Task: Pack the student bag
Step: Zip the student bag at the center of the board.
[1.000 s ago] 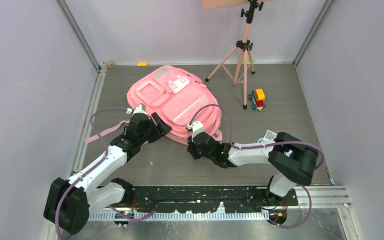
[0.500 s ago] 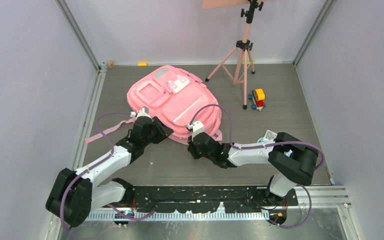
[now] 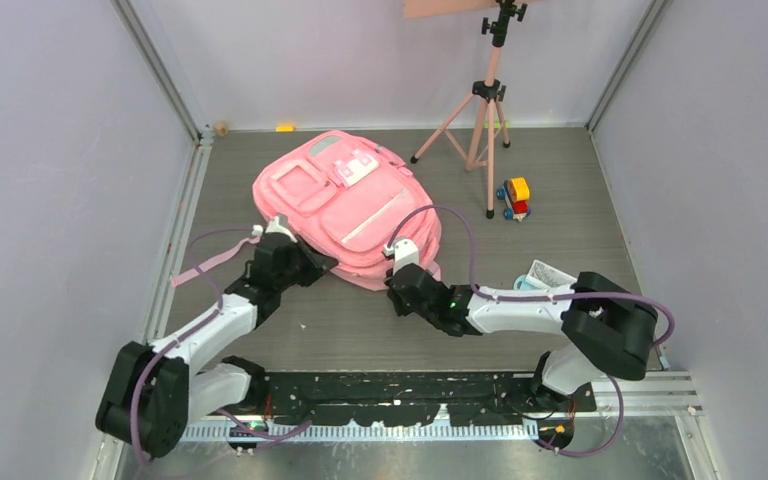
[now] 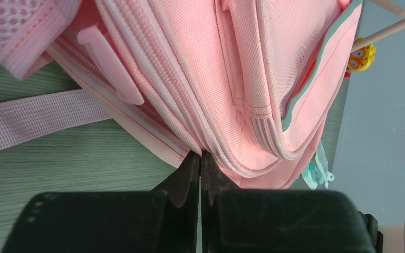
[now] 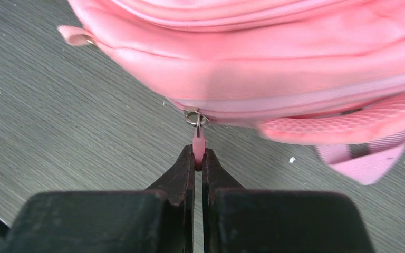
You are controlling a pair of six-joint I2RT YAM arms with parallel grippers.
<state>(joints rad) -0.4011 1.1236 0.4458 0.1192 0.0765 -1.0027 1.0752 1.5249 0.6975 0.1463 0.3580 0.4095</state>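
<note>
Status: student bag [image 3: 345, 205] lies flat on the table [image 3: 580, 230], far side. Right gripper [image 5: 198, 158] is clamped on the zip pull [image 5: 198, 145]. Left gripper [image 4: 200, 161] is closed, seemingly pinching the bag's edge seam; hard to confirm. Step looks like unzipping. Next: left anchors, right drags the pull along the track.

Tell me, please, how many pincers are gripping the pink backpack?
2. The left pincer pinches the near-left edge of the student bag; the right pincer clamps a pink zipper pull on its near edge.
</note>
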